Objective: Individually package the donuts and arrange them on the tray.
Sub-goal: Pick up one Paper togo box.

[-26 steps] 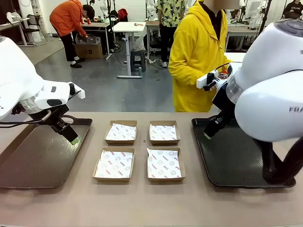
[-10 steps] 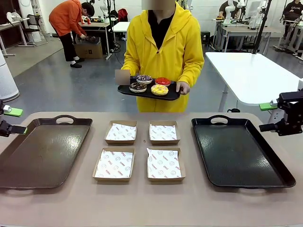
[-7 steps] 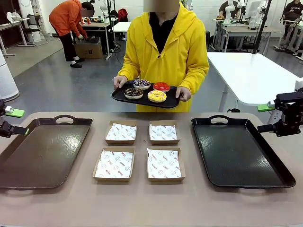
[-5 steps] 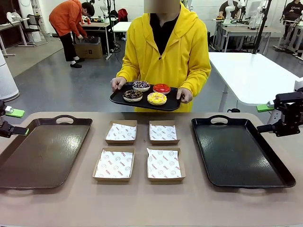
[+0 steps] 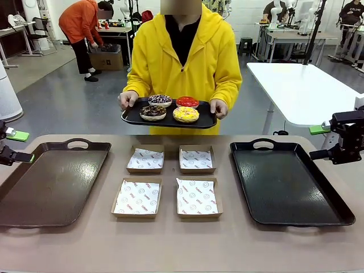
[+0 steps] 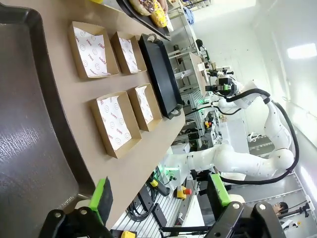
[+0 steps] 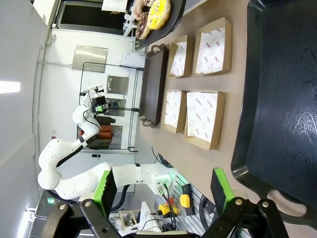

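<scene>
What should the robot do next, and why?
Probably wait a moment: the person holds the small tray of donuts in the air past the table's edge. The left gripper and right gripper are open, and the four lined boxes hold nothing yet.

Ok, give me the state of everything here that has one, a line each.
left hand, open, holding nothing
right hand, open, holding nothing
donuts, unpackaged, all four on the carried tray
carried tray, held up by the person with both hands
boxes, open, paper-lined, empty
left table tray, empty
right table tray, empty
</scene>
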Robot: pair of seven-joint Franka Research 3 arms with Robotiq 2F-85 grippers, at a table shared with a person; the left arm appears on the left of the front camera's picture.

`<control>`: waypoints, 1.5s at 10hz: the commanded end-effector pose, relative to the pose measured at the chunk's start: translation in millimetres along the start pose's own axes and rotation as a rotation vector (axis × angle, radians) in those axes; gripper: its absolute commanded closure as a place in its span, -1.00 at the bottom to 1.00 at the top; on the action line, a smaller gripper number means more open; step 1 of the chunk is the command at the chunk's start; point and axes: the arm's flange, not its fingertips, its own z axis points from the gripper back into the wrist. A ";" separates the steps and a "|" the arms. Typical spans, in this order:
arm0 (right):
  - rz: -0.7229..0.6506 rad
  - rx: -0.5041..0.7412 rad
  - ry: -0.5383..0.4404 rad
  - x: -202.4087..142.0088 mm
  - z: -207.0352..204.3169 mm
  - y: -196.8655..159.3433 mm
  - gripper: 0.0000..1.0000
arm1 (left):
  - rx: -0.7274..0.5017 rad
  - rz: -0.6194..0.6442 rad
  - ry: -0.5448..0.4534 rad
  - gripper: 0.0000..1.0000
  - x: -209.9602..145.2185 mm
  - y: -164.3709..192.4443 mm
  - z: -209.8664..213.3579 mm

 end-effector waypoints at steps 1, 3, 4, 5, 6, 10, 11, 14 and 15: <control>0.001 0.017 -0.005 1.9 -1.9 -0.6 -1.00 | 0.000 0.000 0.000 -1.00 0.0 0.0 0.0; 0.001 0.017 -0.005 1.9 -1.9 -0.6 -1.00 | 0.000 0.000 0.001 -1.00 0.0 -0.1 -0.3; 0.001 0.017 -0.005 1.9 -1.9 -0.6 -1.00 | 0.000 0.000 0.001 -1.00 0.0 -0.1 -0.3; 0.001 0.017 -0.005 1.9 -1.9 -0.6 -1.00 | 0.000 0.000 0.001 -1.00 0.0 -0.1 -0.3; 0.001 0.017 -0.005 1.9 -1.9 -0.6 -1.00 | 0.000 0.000 0.001 -1.00 0.0 -0.1 -0.3; 0.001 0.017 -0.005 1.9 -1.9 -0.6 -1.00 | 0.000 0.000 0.001 -1.00 0.0 -0.1 -0.3; 0.001 0.017 -0.005 1.9 -1.9 -0.6 -1.00 | 0.004 0.002 0.003 -1.00 0.5 -0.4 -1.2; 0.001 0.017 -0.005 1.9 -1.9 -0.6 -1.00 | 0.314 -0.082 0.037 -1.00 56.5 -58.4 -9.8; 0.001 0.017 -0.005 1.9 -1.9 -0.6 -1.00 | 0.421 -0.097 0.078 -1.00 92.4 -88.7 -22.3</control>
